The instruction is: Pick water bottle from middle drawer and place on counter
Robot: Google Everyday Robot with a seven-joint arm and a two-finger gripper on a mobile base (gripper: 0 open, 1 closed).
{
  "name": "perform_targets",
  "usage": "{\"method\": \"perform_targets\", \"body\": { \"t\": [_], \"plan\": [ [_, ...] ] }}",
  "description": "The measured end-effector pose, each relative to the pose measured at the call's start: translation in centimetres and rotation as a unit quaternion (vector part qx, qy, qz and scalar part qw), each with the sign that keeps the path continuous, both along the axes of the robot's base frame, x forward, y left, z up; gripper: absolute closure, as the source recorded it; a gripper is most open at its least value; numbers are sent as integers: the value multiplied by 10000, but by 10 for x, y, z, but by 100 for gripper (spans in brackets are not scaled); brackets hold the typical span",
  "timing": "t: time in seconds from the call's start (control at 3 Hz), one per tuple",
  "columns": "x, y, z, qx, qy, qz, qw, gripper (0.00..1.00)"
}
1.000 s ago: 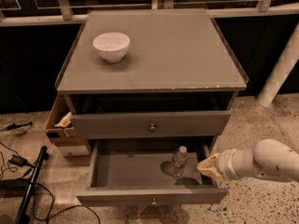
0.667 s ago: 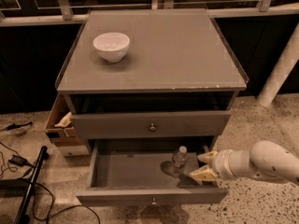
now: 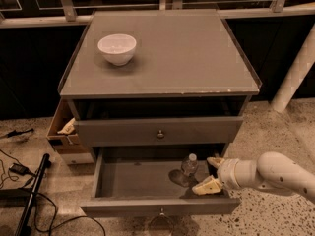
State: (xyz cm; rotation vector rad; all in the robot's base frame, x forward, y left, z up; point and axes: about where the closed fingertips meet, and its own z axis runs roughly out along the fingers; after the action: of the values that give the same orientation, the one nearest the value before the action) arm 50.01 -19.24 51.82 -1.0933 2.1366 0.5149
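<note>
the water bottle (image 3: 189,164) stood upright in the open middle drawer (image 3: 133,181), toward its right end. the gripper (image 3: 206,174) was just beside it, fingers (image 3: 204,186) spread wide, holding nothing.

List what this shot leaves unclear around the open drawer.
Camera view, bottle: too small to tell its fill level.
Camera view, arm: cut off by the right edge; its end effector sits open in the open drawer, right of the bottle.
Camera view, upper drawer: inside hidden under the counter, in shadow.
</note>
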Motion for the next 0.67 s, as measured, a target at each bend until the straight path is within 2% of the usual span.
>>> {"method": "perform_targets", "body": {
  "t": [0.33,0.67],
  "plan": [
    [9,9,-15,136,-46,-12,9999,16],
    [19,17,-28,217,-148,-16,9997,16]
  ]
}}
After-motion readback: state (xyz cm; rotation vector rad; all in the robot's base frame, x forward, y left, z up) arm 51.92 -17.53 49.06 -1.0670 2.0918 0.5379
